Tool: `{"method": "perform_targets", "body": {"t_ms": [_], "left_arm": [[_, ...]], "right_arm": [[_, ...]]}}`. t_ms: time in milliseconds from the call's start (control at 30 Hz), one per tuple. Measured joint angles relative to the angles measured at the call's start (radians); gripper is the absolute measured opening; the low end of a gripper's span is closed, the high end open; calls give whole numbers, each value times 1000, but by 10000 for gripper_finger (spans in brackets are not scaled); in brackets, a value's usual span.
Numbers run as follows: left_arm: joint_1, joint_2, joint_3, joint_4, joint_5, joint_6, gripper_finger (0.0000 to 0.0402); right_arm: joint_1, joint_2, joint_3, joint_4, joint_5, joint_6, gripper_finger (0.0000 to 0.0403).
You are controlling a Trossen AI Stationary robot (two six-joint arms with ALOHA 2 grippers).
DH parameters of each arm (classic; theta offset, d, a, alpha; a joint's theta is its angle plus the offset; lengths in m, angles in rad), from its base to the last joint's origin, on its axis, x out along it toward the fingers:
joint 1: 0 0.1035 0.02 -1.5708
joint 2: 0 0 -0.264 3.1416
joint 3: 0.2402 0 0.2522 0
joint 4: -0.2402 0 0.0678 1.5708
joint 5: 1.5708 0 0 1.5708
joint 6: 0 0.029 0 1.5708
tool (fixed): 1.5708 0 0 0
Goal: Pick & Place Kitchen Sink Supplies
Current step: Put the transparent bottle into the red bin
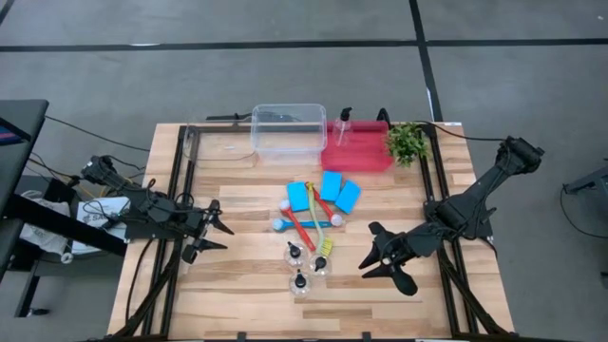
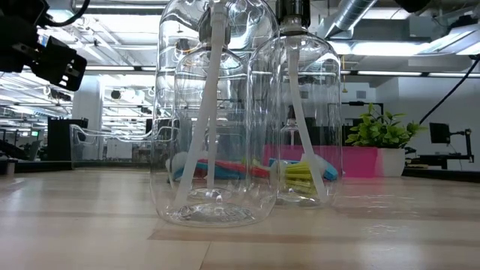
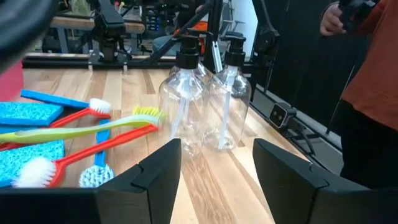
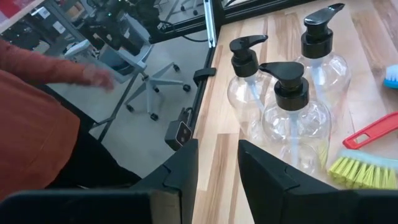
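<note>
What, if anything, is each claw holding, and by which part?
Nothing is held. The left claw and right claw both hover open and empty beside the pump bottles.

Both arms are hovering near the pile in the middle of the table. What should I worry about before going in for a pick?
1. The three pump bottles stand bunched close together; the left gripper, open beside them, may tip a neighbour while closing on one.
2. The brushes lie crossed over each other beside the blue sponges, so lifting one could drag another.
3. The right gripper faces the same bottles from the other side; both arms reaching in could collide.
</note>
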Motion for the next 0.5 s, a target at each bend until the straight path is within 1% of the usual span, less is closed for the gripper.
{"method": "perform_targets", "body": {"t_ms": [133,267,367,500], "left_arm": [[0,2,0,1,0,0,202],[0,2,0,6,0,0,202],[0,2,0,7,0,0,202],[0,2,0,11,1,0,202]], "right_arm": [[-2,0,0,0,2,-86,107],[-10,0,0,-2,66,-205,107],[-22,0,0,0,119,-208,107],[-45,30,0,45,146,-210,107]]}}
